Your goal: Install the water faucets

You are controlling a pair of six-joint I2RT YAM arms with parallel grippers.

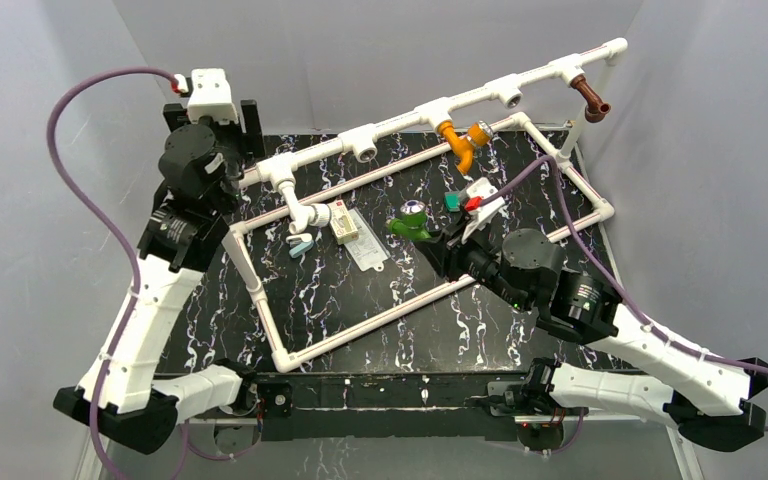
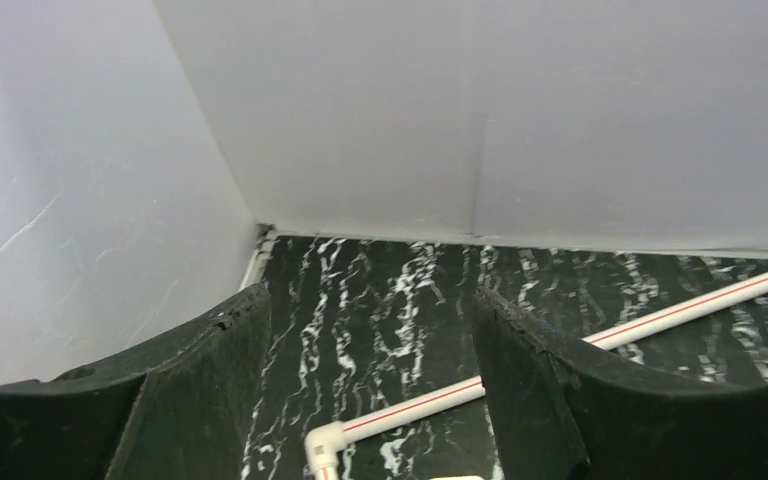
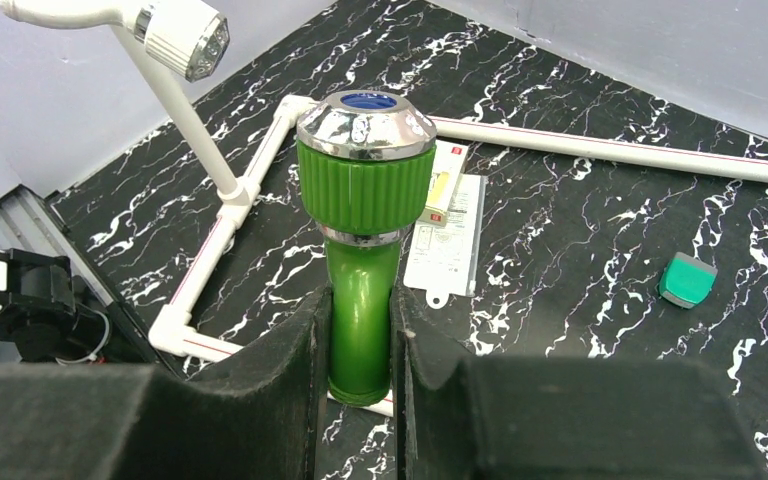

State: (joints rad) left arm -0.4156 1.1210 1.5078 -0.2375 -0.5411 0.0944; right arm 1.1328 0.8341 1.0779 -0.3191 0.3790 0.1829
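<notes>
Now, right gripper (image 3: 360, 345): closed narrow on the green faucet (image 3: 365, 200), both pads pressed against its smooth stem.
Green faucet, attitude: ribbed knob and chrome cap point away from the gripper – seen clearly in the right wrist view.
Green faucet, place: on the near side of the long white pipe (image 1: 480, 98), apart from it, roughly level with the stretch between two open tee sockets (image 1: 365, 152).
Orange faucet (image 1: 460, 143): seated in a tee mid-pipe, spout hanging down.
Brown faucet (image 1: 590, 98): at the pipe's right end, spout down.
White faucet (image 1: 305, 215): hanging from the pipe's left part.
Left gripper (image 2: 370, 400): fingers (image 2: 210, 370) spread wide with nothing between them – it sits by the pipe's left end.
Teal piece (image 3: 687, 279): flat on the table (image 1: 360, 310), on the near side of the pipe, just below the orange faucet in the top view.
Label card (image 1: 365, 250): lying flat on the table on the near side of the pipe, between the white faucet and the green one.
</notes>
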